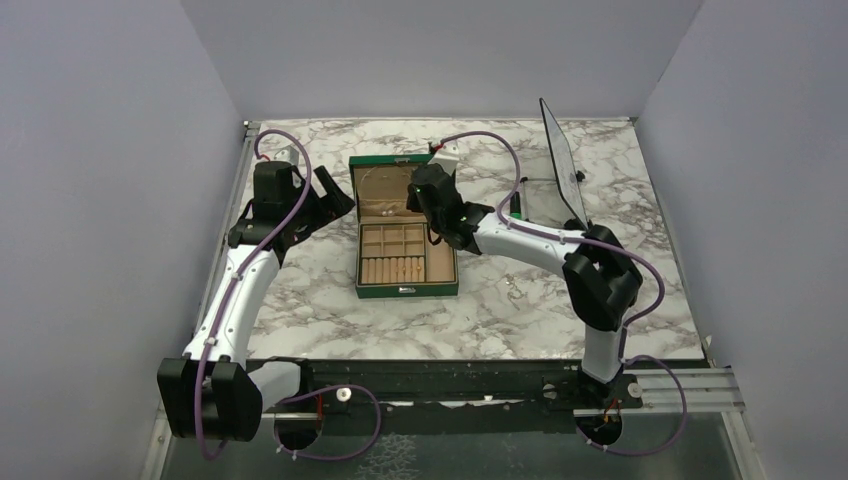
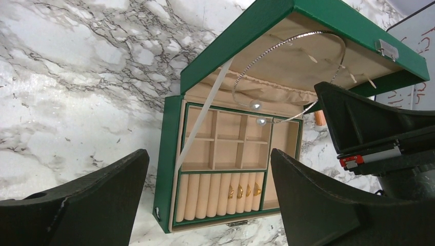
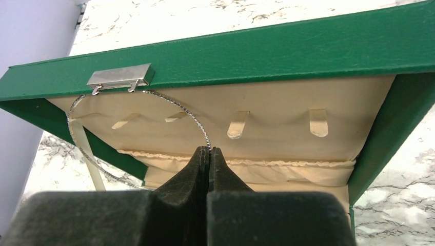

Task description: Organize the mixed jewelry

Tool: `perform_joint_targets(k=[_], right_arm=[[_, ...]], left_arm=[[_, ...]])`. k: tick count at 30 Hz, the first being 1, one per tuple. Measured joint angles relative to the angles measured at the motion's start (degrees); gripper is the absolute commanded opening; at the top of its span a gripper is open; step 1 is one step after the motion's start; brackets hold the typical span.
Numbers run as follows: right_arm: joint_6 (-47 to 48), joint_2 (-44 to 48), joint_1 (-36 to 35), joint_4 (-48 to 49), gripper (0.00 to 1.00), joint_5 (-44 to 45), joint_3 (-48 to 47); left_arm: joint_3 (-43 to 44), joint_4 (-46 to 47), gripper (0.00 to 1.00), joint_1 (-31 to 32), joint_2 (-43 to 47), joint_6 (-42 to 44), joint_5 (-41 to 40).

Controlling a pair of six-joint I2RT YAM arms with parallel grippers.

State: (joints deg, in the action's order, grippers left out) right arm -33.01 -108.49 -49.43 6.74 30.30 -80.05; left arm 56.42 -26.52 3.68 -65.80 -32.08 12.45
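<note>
The green box (image 1: 405,290) stands open in the middle of the table, lid upright. Several gold rings (image 2: 243,190) sit in its ring rolls. My right gripper (image 3: 209,150) is shut on the silvery chain necklace (image 3: 192,122) and holds it up against the inside of the lid (image 3: 267,107), near the beige hooks (image 3: 237,124). In the left wrist view the necklace (image 2: 287,43) loops across the lid, its two bead ends (image 2: 255,105) hanging by the pocket. My left gripper (image 2: 210,200) is open and empty, held above the table left of the box (image 2: 169,154).
A clear upright panel (image 1: 560,160) stands at the back right with a marker (image 1: 515,205) beside it. A small orange cylinder (image 2: 319,118) lies to the right of the box. A white ribbon stay (image 2: 205,107) links lid and base. The enclosure walls ring the marble table (image 1: 500,310).
</note>
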Motion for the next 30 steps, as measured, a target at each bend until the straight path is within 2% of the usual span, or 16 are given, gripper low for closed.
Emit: perform_joint_targets(k=[10, 15, 23, 30], right_arm=[[-0.7, -1.3, 0.0, -2.2, 0.11, 0.1, -1.7], [-1.5, -1.8, 0.0, -3.5, 0.04, 0.1, -2.8], [-3.7, -2.1, 0.0, -3.9, 0.04, 0.0, -4.3], [-9.7, -2.8, 0.0, -7.8, 0.04, 0.1, -6.3]], left_arm=[[0.0, 0.0, 0.89, 0.0, 0.0, 0.0, 0.1], [0.0, 0.0, 0.89, 0.0, 0.0, 0.0, 0.2], [-0.1, 0.0, 0.89, 0.0, 0.1, 0.0, 0.2], [-0.5, 0.1, 0.89, 0.0, 0.1, 0.0, 0.2]])
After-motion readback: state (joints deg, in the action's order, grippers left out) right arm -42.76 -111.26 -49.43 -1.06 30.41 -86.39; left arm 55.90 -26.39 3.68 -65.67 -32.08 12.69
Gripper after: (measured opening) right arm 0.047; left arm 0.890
